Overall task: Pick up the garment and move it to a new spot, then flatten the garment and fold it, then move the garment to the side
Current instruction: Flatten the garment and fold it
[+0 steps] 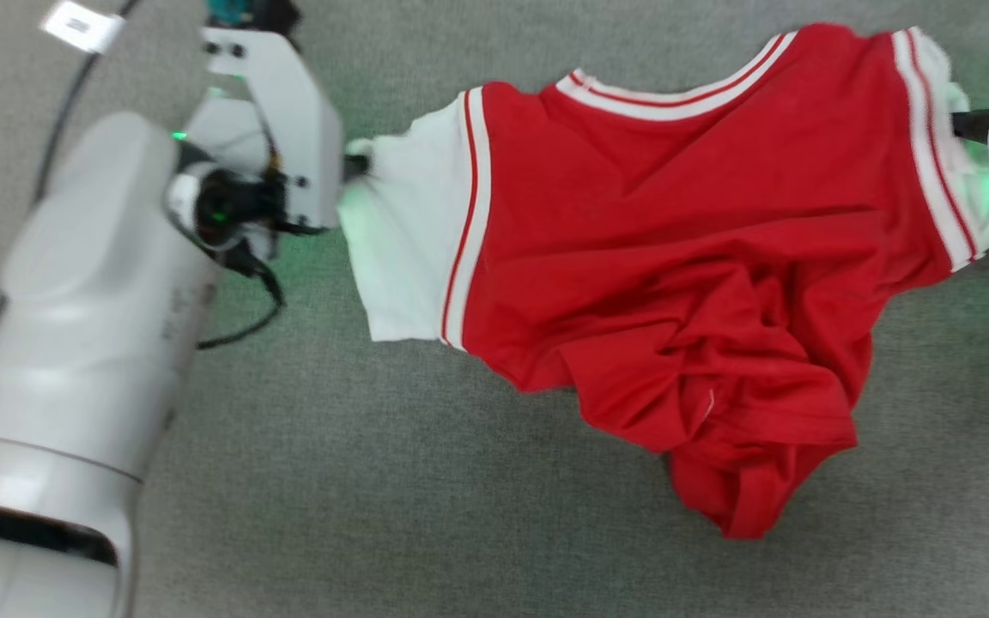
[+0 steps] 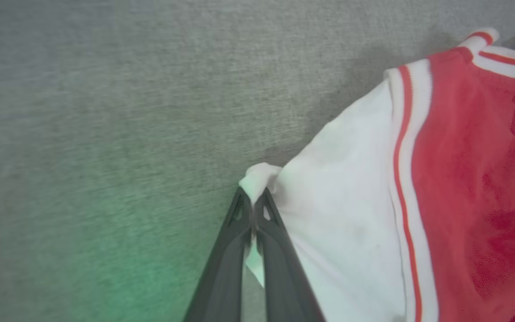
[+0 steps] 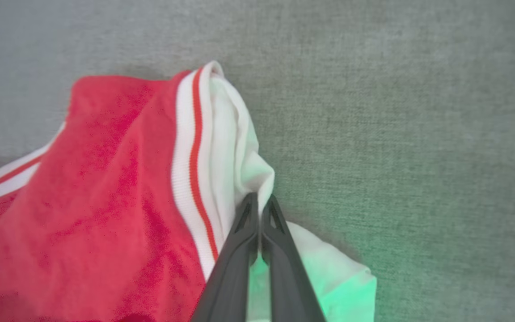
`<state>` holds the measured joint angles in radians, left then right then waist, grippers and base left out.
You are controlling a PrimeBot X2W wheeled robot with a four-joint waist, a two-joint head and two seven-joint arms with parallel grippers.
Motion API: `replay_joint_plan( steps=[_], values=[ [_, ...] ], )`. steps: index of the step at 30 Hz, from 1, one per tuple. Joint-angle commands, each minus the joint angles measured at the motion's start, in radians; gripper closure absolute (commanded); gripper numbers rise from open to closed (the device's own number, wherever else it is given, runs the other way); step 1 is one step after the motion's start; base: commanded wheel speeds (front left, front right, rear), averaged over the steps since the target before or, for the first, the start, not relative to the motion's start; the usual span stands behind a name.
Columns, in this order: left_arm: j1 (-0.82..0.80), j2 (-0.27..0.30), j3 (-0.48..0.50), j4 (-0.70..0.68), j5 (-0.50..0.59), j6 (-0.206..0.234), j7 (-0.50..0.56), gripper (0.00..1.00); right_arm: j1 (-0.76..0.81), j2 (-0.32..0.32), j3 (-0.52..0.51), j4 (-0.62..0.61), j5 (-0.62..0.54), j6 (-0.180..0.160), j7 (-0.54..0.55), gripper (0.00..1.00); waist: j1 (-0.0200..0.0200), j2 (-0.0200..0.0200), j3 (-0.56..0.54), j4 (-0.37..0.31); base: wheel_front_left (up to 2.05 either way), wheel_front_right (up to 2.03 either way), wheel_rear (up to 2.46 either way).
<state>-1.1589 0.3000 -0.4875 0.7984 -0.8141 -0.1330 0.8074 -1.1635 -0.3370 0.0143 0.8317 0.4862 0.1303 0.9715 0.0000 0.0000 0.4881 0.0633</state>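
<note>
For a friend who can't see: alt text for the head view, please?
A red short-sleeved jersey shirt with white sleeve ends is held by both sleeves over a grey woven surface: the left gripper pinches the sleeve at the picture's left, the right gripper the one at the right. Its lower part is bunched in folds.

Head camera looks down; close wrist cameras share the garment (image 1: 675, 257).

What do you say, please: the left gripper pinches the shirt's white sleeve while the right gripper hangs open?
Not quite: the right gripper is shut on the other sleeve of the shirt, as the right wrist view shows; the rest stands.
</note>
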Motion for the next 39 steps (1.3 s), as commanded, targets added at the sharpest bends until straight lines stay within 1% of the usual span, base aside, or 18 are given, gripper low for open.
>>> replay_joint_plan(
  steps=[1,4,10,13,16,20,24,29,31,36,39],
  values=[
    [-0.007,0.019,0.001,0.013,0.007,0.004,-0.002,1.00,-0.017,-0.001,-0.008,0.004,0.004,0.001,-0.005,1.00,0.0000,0.0000,-0.036,-0.017,0.00,0.00,0.00],
    [-0.054,0.018,0.007,0.018,0.006,0.004,-0.007,1.00,-0.040,0.010,-0.015,-0.003,-0.007,0.001,-0.021,1.00,0.0000,0.0000,-0.074,-0.029,0.00,0.00,0.00],
    [-0.148,0.037,0.013,0.036,0.029,0.019,-0.023,1.00,-0.101,0.044,0.001,-0.037,0.005,0.001,-0.075,1.00,0.0000,0.0000,-0.155,-0.052,0.00,0.00,0.00],
    [-0.200,0.049,0.018,0.035,0.045,0.029,-0.058,1.00,-0.132,0.068,0.024,-0.066,0.018,0.001,-0.129,1.00,0.0000,0.0000,-0.192,-0.068,0.00,0.00,0.00],
    [-0.242,0.053,0.024,0.042,0.056,0.032,-0.099,1.00,-0.165,0.079,0.064,-0.089,0.033,0.001,-0.203,1.00,0.0000,0.0000,-0.232,-0.079,0.00,0.00,0.00],
    [-0.303,0.058,0.040,0.052,0.070,0.046,-0.170,1.00,-0.216,0.087,0.107,-0.098,0.050,0.001,-0.330,1.00,0.0000,0.0000,-0.281,-0.090,0.00,0.00,0.00],
    [-0.349,0.060,0.047,0.082,0.083,0.057,-0.225,1.00,-0.265,0.091,0.162,-0.061,0.040,0.001,-0.434,1.00,0.0000,0.0000,-0.328,-0.097,0.00,0.00,0.00],
    [-0.407,0.062,0.064,0.113,0.092,0.081,-0.297,1.00,-0.323,0.103,0.216,0.001,0.051,0.001,-0.519,1.00,0.0000,0.0000,-0.367,-0.099,0.00,0.00,0.00],
    [-0.420,0.059,0.070,0.122,0.091,0.084,-0.324,1.00,-0.340,0.102,0.231,0.024,0.060,0.001,-0.549,1.00,0.0000,0.0000,-0.374,-0.098,0.00,0.00,0.00],
    [-0.452,0.053,0.085,0.142,0.078,0.082,-0.368,1.00,-0.375,0.091,0.268,0.066,0.083,0.001,-0.616,1.00,0.0000,0.0000,-0.363,-0.094,0.00,0.00,0.00],
    [-0.476,0.058,0.090,0.143,0.078,0.075,-0.394,1.00,-0.402,0.084,0.291,0.075,0.095,0.001,-0.651,1.00,0.0000,0.0000,-0.329,-0.096,0.00,0.00,0.00]
  ],
)
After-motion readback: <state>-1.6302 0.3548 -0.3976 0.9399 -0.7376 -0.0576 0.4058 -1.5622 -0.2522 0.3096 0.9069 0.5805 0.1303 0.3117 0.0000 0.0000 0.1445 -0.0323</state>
